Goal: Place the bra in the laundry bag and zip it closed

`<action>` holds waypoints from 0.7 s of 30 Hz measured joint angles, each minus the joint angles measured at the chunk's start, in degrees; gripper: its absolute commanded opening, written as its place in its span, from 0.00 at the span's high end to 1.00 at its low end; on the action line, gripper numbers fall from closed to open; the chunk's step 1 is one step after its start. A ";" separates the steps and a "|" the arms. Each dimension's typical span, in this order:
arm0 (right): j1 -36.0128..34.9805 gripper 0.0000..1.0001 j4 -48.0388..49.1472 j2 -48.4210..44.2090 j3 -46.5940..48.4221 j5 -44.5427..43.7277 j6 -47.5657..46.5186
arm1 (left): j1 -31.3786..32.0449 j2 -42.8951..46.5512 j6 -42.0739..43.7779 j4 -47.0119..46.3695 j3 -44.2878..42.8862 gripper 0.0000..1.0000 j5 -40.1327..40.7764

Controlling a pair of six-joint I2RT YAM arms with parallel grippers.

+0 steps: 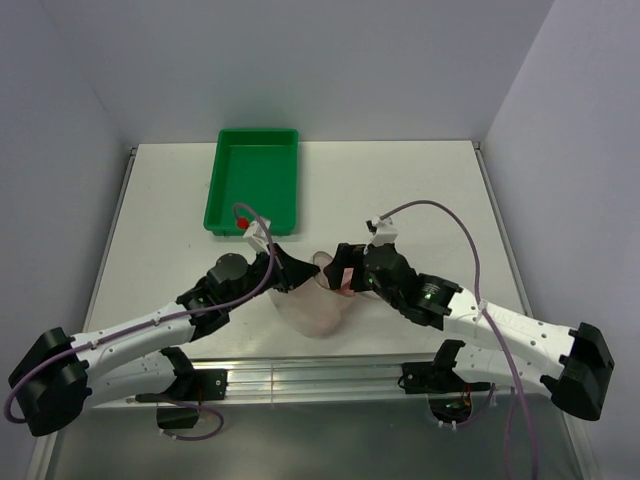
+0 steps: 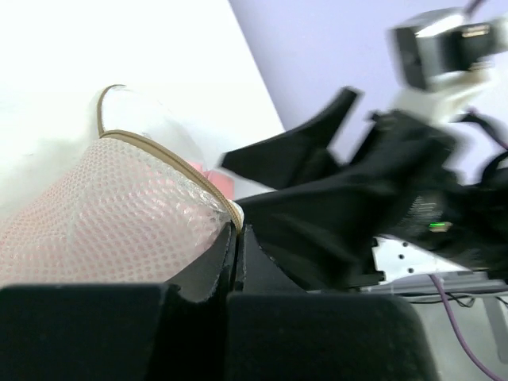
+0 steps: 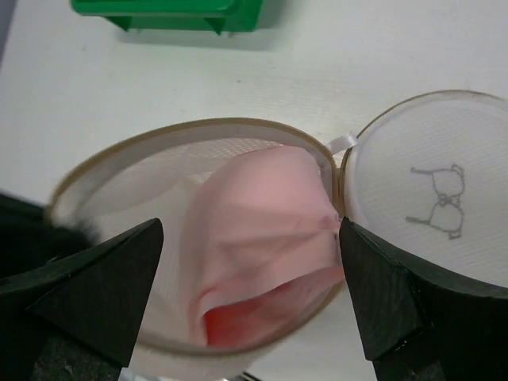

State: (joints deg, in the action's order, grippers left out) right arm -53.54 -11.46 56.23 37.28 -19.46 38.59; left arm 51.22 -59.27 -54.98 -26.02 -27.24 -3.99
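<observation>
Now right gripper gapes empty over bra; bag lid at 3 o'clock, left gripper clamping bag at 9.

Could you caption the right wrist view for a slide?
Open right gripper hovers over bra lying inside unzipped laundry bag.

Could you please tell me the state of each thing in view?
pale pink padded fabric bra: inside the bag.
round white mesh laundry bag: unzipped, lid flipped open.
green rectangular plastic tray: upright, empty.
left end effector: shut on the bag's rim.
right end effector: open.
</observation>
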 measured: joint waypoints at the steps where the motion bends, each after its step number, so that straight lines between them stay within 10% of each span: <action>1: -0.07 0.00 -0.74 -1.09 0.59 0.74 -0.42 | -0.28 0.35 0.33 1.03 0.00 1.00 0.55; 10: 0.81 0.08 -0.22 -4.68 1.49 2.64 0.39 | -0.48 3.67 1.27 1.40 5.35 1.00 1.33; 15: 9.07 0.60 2.23 -9.57 -8.50 2.38 3.34 | -0.50 3.69 1.29 0.55 6.78 1.00 1.29; 21: 19.19 0.42 3.23 -6.21 -15.82 3.43 5.22 | -0.52 3.74 1.31 -0.37 6.78 1.00 1.03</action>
State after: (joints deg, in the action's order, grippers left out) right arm -34.35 -8.23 50.02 21.45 -16.03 43.81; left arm 50.70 -55.53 -53.67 -26.39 -20.47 -2.96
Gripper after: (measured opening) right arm 0.514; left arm 0.015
